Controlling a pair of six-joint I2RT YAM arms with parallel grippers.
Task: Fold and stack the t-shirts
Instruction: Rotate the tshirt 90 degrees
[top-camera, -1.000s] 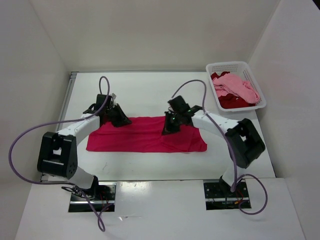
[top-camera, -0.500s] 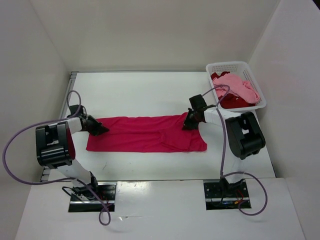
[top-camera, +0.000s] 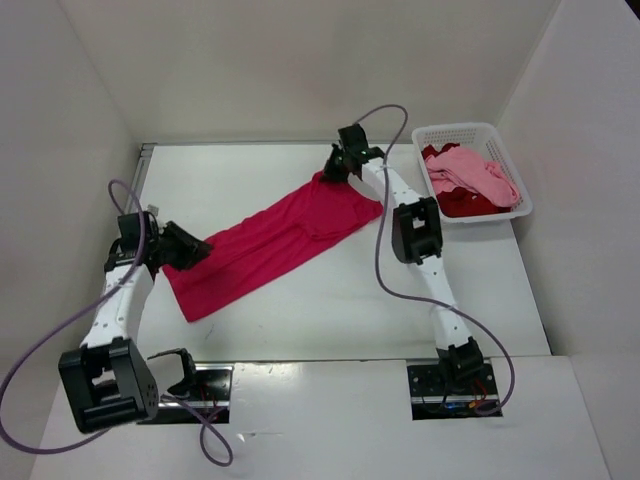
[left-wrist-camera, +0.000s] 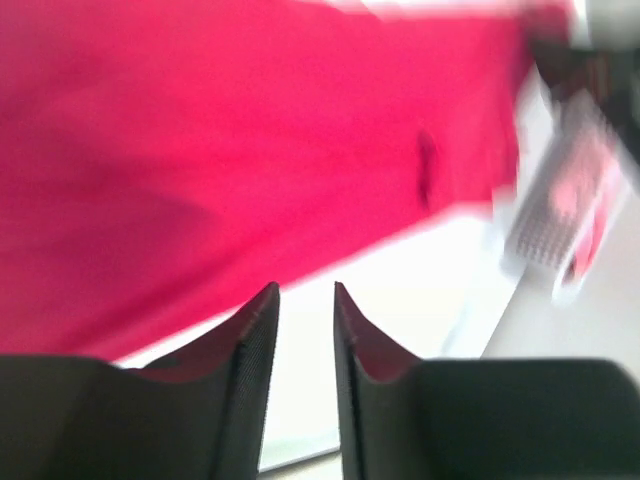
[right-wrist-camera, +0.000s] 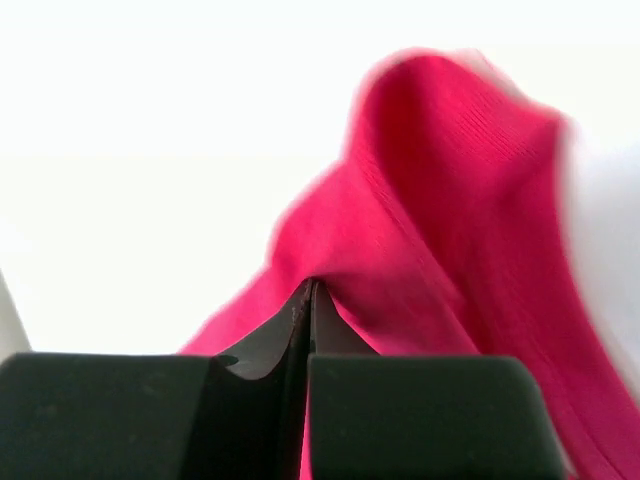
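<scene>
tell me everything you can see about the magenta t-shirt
The magenta t-shirt is soft, fine-ribbed cloth, laid out as a long band lying diagonally on the table, near-left to far-right. Its far end is bunched and pinched by the shut right gripper. The left gripper sits at its near end, jaws apart, nothing between them.

The white table (top-camera: 330, 310) in front of me is carrying two things directly. A magenta-pink t-shirt (top-camera: 272, 242) is lying stretched out flat across it on a slant, one end sitting on my left side toward the near edge, the other reaching up toward the far middle. A white perforated basket (top-camera: 452, 129) is sitting in the far right corner, near the shirt's far end.
</scene>
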